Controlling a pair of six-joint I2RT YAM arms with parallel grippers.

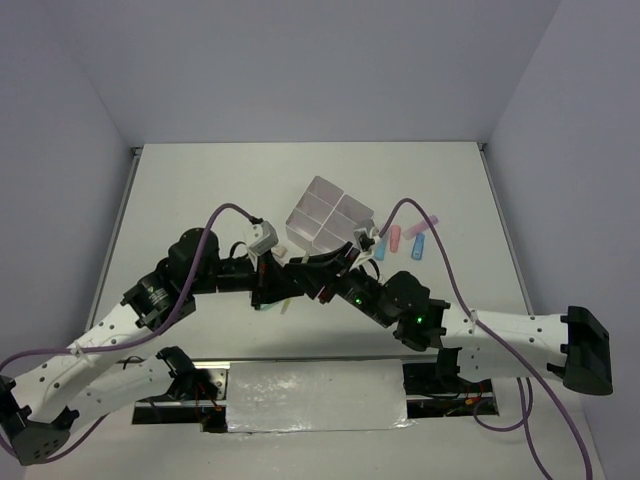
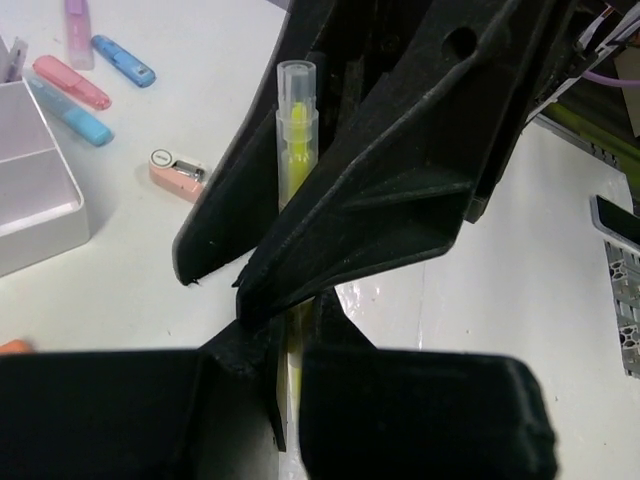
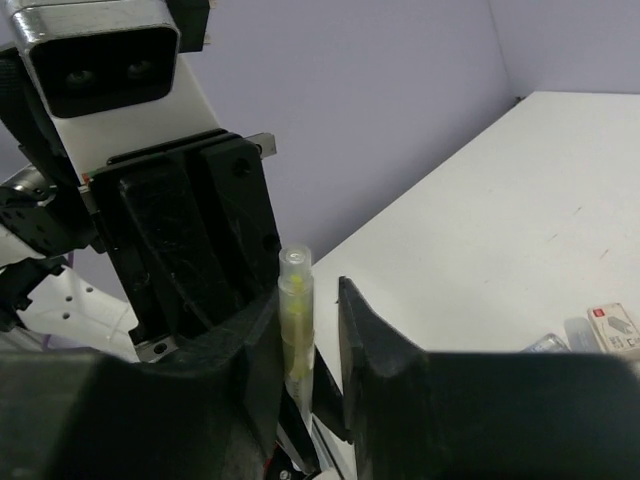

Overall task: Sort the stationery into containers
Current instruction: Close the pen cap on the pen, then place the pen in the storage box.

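A thin yellow pen point(image 2: 296, 130) with a clear cap is held between the two arms above the table. My left gripper point(image 2: 292, 325) is shut on its lower end. My right gripper point(image 3: 312, 300) is open around the capped end; the pen point(image 3: 295, 320) rests against one finger, with a gap to the other. In the top view both grippers meet in front of the white five-compartment box point(image 1: 325, 218). Pink point(image 2: 70, 82) and blue point(image 2: 70, 112) highlighters and a pink mini stapler point(image 2: 178, 172) lie on the table.
More highlighters point(image 1: 405, 238) lie right of the box. A box corner point(image 2: 40, 215) shows in the left wrist view. A small white eraser point(image 3: 615, 328) lies at the right edge of the right wrist view. An orange item point(image 2: 10, 347) shows at the left edge.
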